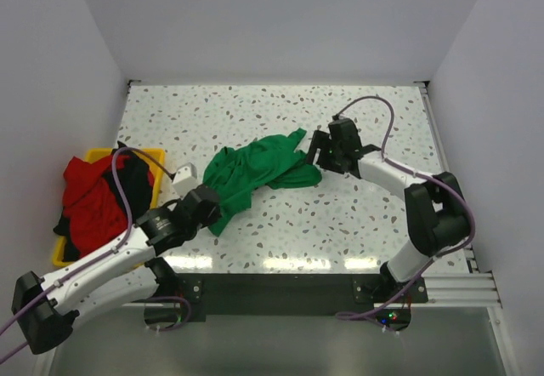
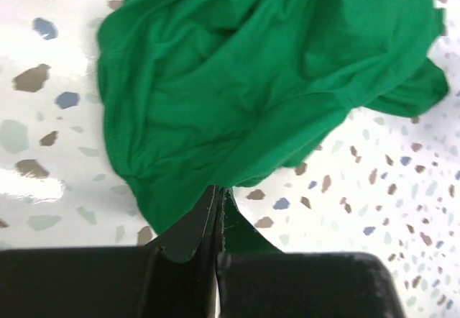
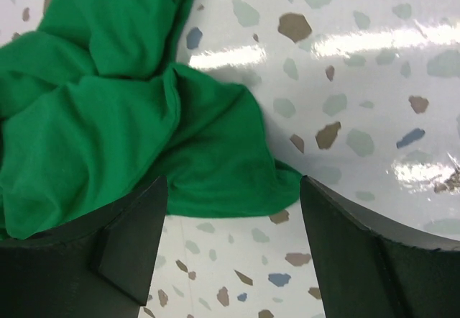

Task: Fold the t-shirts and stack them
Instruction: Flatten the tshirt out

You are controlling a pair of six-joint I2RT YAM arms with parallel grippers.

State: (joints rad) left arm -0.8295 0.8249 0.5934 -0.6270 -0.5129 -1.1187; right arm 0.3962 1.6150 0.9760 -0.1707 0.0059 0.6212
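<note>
A green shirt point(image 1: 255, 172) is clamped at its edge in the left gripper point(image 2: 218, 214); the right gripper point(image 3: 231, 214) is held with fingers apart.

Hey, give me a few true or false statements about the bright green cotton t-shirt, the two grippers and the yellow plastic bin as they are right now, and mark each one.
1. The left gripper is shut on an edge of the bright green cotton t-shirt. True.
2. The right gripper is clamped on the green shirt. False: its jaws stand open, with a corner of the shirt between them.
3. The green shirt lies neatly folded. False: it lies crumpled on the speckled table.
4. A red t-shirt and a black t-shirt lie in the yellow plastic bin. True.
</note>
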